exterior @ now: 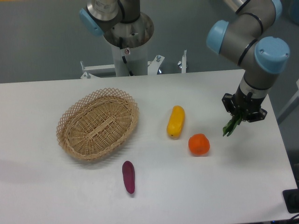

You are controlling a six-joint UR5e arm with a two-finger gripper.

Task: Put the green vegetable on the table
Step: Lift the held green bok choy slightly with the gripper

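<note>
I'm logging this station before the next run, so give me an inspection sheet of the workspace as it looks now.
Surface: white table, flat, no spills seen.
Job's things: green vegetable hangs from the end effector above the table's right side, leaves pointing down; it does not touch the surface.
Clutter: wicker basket, nothing in it; yellow vegetable; orange fruit; purple vegetable; all apart from each other.
End effector: shut on the green vegetable.
Cables: nothing seen on the table.
Surroundings: robot base behind the table, grey floor, dark object at lower right.
</note>
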